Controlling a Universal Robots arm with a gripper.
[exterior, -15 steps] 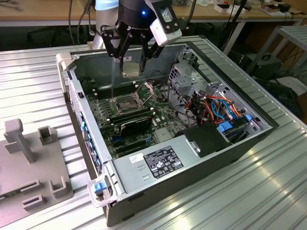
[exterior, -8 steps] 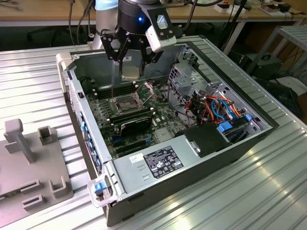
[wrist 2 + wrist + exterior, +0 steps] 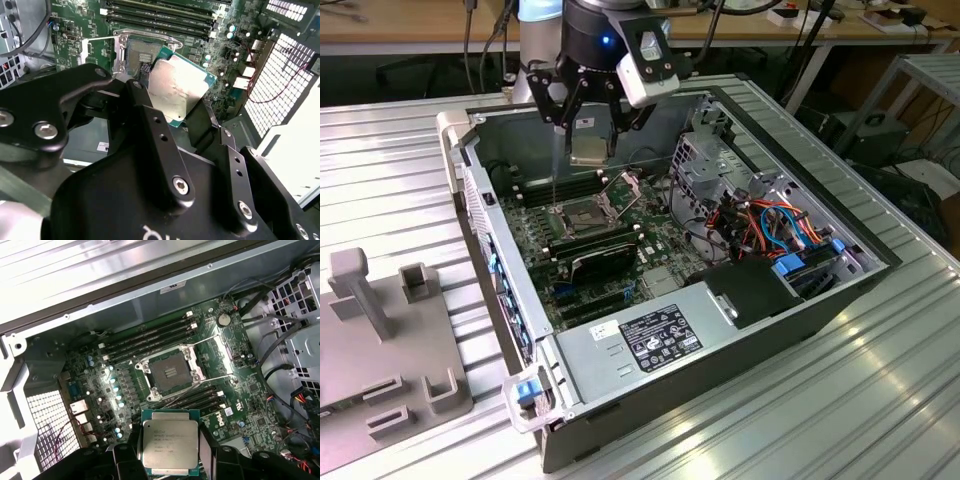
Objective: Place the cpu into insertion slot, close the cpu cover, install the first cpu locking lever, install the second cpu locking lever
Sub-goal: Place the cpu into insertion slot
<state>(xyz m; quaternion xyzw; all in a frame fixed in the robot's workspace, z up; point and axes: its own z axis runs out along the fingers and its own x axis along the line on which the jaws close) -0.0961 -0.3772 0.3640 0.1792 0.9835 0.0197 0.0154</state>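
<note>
The insertion slot [image 3: 170,374] seems open from above, flanked by the raised cpu cover [image 3: 223,354] and memory slots [image 3: 150,337].

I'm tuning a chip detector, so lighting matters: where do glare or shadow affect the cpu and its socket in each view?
Second wrist view: glare washes the cpu top pale, and the insertion slot behind it looks dim. First wrist view: the cpu is evenly lit; a bright patch sits on the board beside the insertion slot. Exterior view: the insertion slot lies in shade inside the case.
</note>
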